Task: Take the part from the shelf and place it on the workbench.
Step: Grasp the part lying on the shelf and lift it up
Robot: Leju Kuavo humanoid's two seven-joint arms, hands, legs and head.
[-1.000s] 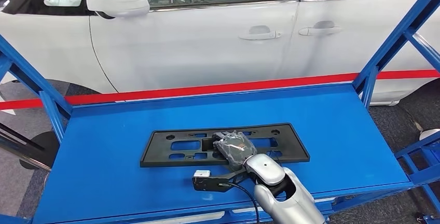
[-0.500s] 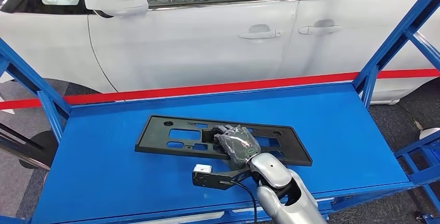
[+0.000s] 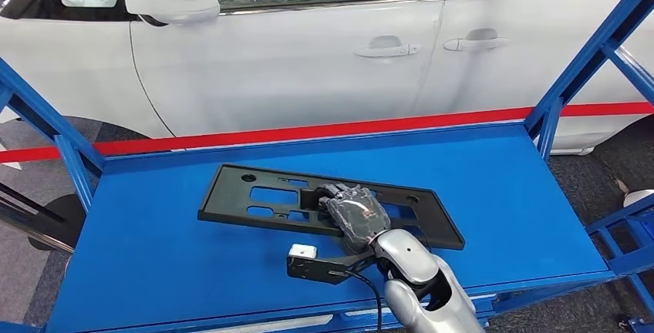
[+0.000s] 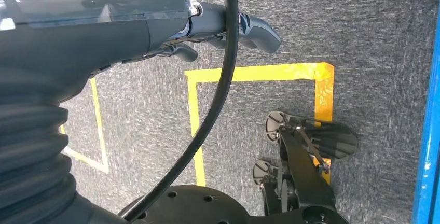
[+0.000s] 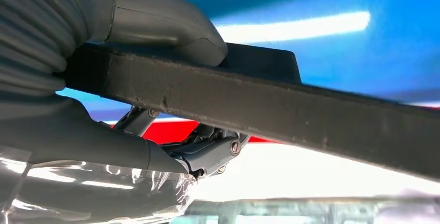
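Note:
A long flat black plastic part [image 3: 254,202] with several cut-outs sits over the blue shelf [image 3: 501,186], its left end raised and slanted. My right hand [image 3: 353,213] grips its near edge at the middle. Close up in the right wrist view, the thumb [image 5: 171,24] presses one face of the black part [image 5: 311,110] and the darker fingers [image 5: 207,149] hook the other face. My left hand [image 4: 228,29] hangs over the grey floor with its fingers open and nothing in it.
A white car [image 3: 308,48] stands just behind the shelf, above a red stripe [image 3: 308,131]. Blue frame posts [image 3: 586,55] rise at both shelf ends. Yellow tape lines [image 4: 249,73] mark the grey floor beside the shelf's blue edge [image 4: 428,130].
My right hand has lifted and turned the black part: its left end rose and swung away from me, the right end dropped toward the shelf's front.

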